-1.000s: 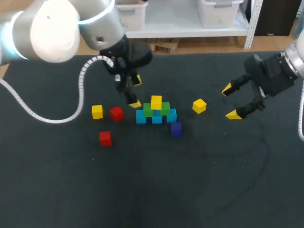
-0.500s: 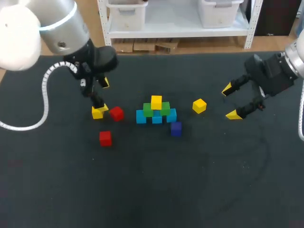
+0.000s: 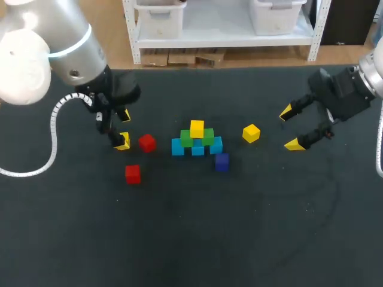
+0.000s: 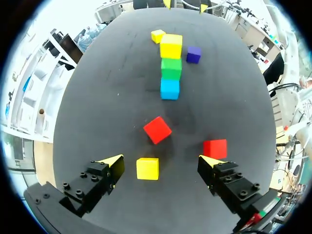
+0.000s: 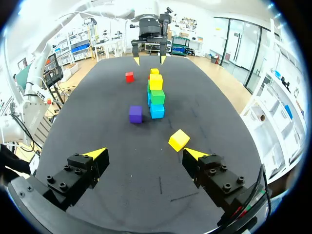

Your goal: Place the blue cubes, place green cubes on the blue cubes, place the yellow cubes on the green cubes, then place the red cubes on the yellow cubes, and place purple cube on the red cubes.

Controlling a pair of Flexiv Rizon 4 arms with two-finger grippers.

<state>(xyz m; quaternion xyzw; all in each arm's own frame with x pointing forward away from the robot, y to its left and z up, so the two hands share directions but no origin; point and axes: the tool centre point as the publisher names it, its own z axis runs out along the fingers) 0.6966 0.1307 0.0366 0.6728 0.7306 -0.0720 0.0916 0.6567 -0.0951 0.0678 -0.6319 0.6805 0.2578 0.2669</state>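
Far left, the left tool (image 4: 162,163) is held wide open, a loose yellow cube (image 4: 147,168) framed between its fingers yet untouched on the worktop (image 3: 179,239). Two red cubes (image 3: 146,142) are parked just beside it. In the middle, the stack (image 3: 197,140) is seen: blue, green, one yellow on top. The loose yellow cube is not yet in hand, so a descent and a squeeze are called for. Further right, the purple cube (image 3: 222,161) and a second yellow cube (image 3: 251,133) are left waiting, and the right tool (image 3: 290,127) is hung open, empty.
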